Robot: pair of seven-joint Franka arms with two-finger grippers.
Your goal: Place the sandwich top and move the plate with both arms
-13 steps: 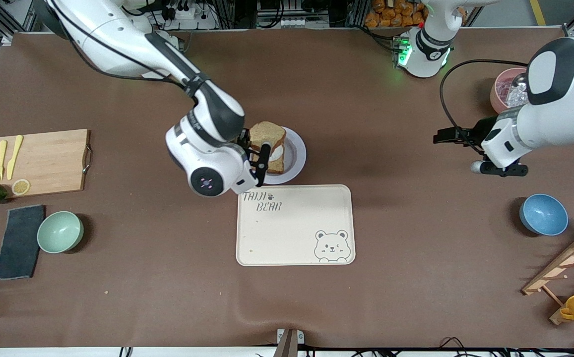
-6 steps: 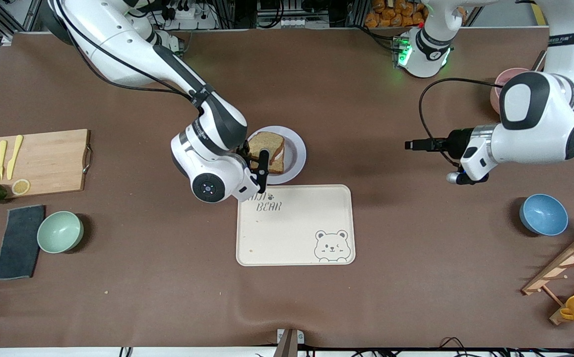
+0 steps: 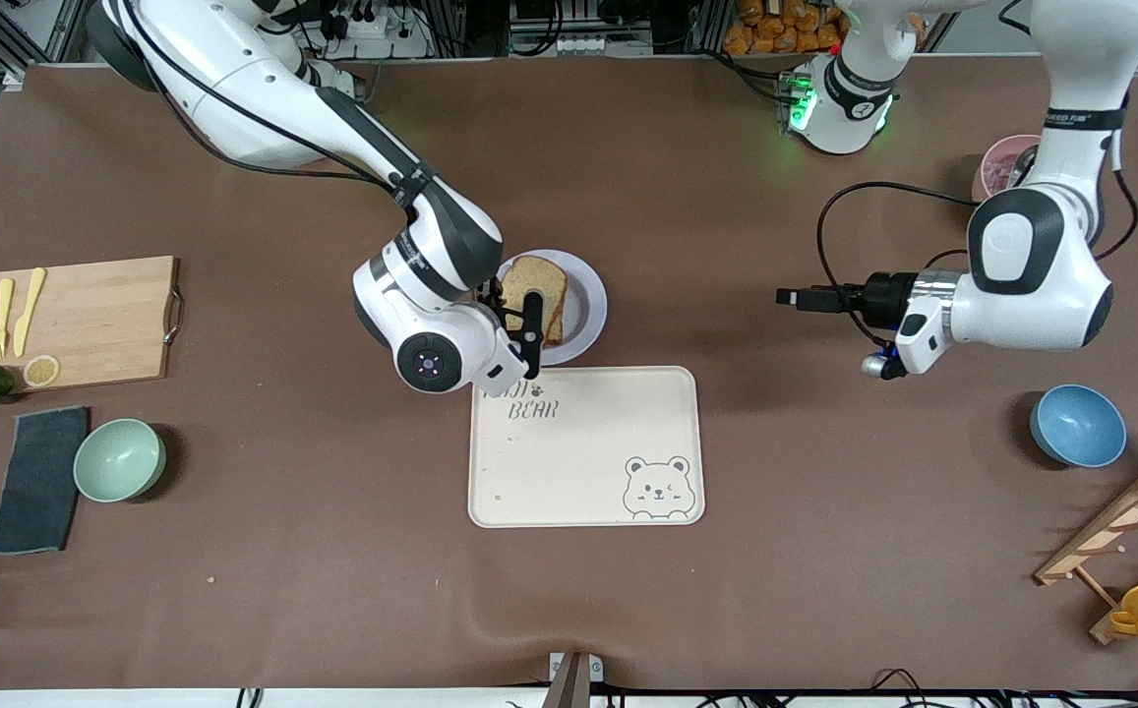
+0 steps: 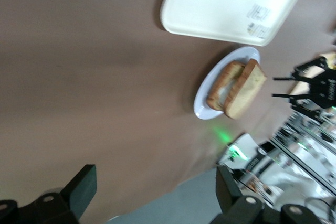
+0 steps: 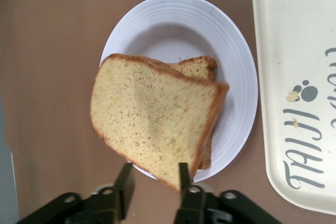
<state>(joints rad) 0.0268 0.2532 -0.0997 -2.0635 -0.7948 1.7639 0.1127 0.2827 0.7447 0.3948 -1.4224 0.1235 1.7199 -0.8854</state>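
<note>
The sandwich top lies tilted on the lower bread slice on the plate. It also shows in the right wrist view and the left wrist view. My right gripper is open at the plate's edge toward the right arm's end, its fingers apart at the slice's corner. My left gripper is open and empty, well above bare table between the plate and a blue bowl, pointing at the plate.
A cream bear tray lies just nearer the front camera than the plate. A cutting board, green bowl and dark cloth sit toward the right arm's end. The blue bowl, pink bowl and wooden rack sit toward the left arm's end.
My right gripper lowered the sandwich top onto the lower slice and let it go. My left arm swung down and its gripper moved toward the plate.
</note>
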